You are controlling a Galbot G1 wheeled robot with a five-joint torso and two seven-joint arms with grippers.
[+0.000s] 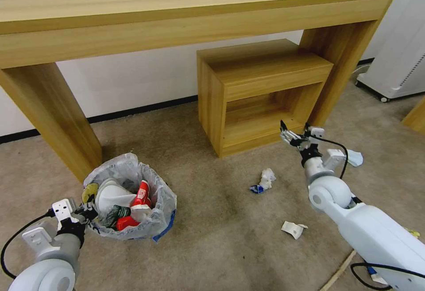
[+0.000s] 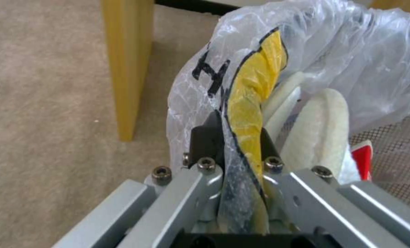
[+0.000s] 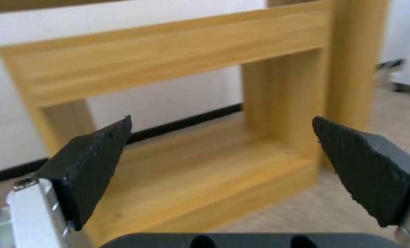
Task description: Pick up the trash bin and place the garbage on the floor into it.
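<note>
**Bin in left claw's grip as scraps lie on carpet**

While the right arm reaches out over the floor [image 1: 212,220], the left gripper [image 1: 86,212] sits at the near-left rim of the bin [image 1: 164,202], clenched on the plastic liner there. From the left wrist, the dark fingers [image 2: 205,139] pinch the crinkled bag with a yellow wrapper [image 2: 255,89] pressed between them. White slippers [image 2: 319,127] stand on edge inside the bag just beyond the fingers, and a bit of red packaging [image 2: 361,159] shows beside them.

From the head camera, the bin rests on the beige carpet near the left leg of the long wooden table [image 1: 186,12], holding a slipper [image 1: 113,196], red wrappers [image 1: 141,193] and a dark crushed can [image 1: 116,213].

The right gripper [image 1: 295,132] hovers above the carpet in front of the low wooden shelf [image 1: 261,83], released, its black pads [image 3: 92,155] spread wide with nothing between them; the shelf's open frame shows through the gap.

Litter on the floor: a crumpled white and blue paper [image 1: 263,181] lies between the bin and the right arm, a white scrap [image 1: 293,229] lies nearer the robot, and a wooden stick [image 1: 338,271] lies at the lower edge beside the right arm.
</note>
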